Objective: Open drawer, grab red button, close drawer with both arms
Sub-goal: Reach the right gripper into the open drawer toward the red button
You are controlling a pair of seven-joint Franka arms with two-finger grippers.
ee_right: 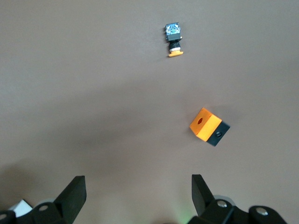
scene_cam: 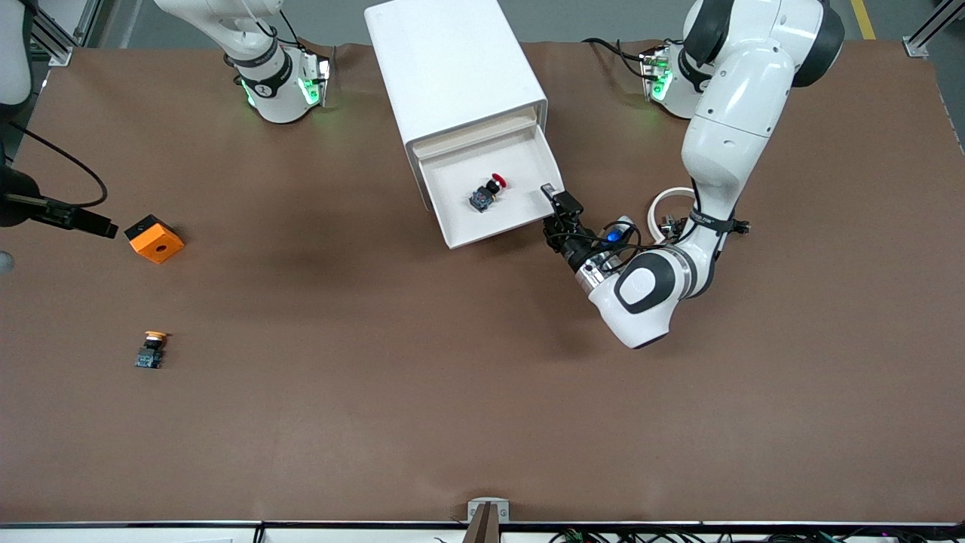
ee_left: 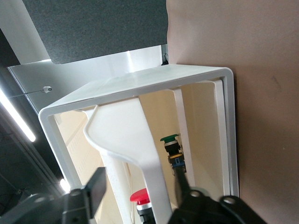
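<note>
The white cabinet (scene_cam: 452,68) stands near the robots' bases. Its top drawer (scene_cam: 490,235) is pulled out toward the front camera. The red-capped button (scene_cam: 490,192) lies on its side in the drawer and also shows in the left wrist view (ee_left: 145,197). My left gripper (scene_cam: 556,204) is at the drawer's front corner toward the left arm's end. It is open, with its fingers (ee_left: 96,186) on either side of the drawer's front lip (ee_left: 149,158). My right gripper (scene_cam: 102,226) is open and empty, up in the air beside the orange cube (scene_cam: 154,238).
The orange cube (ee_right: 205,125) and an orange-yellow-capped button (scene_cam: 151,351) lie toward the right arm's end; that button also shows in the right wrist view (ee_right: 174,39). A green-capped button (ee_left: 169,138) shows inside the cabinet. A white ring (scene_cam: 671,207) lies by the left arm.
</note>
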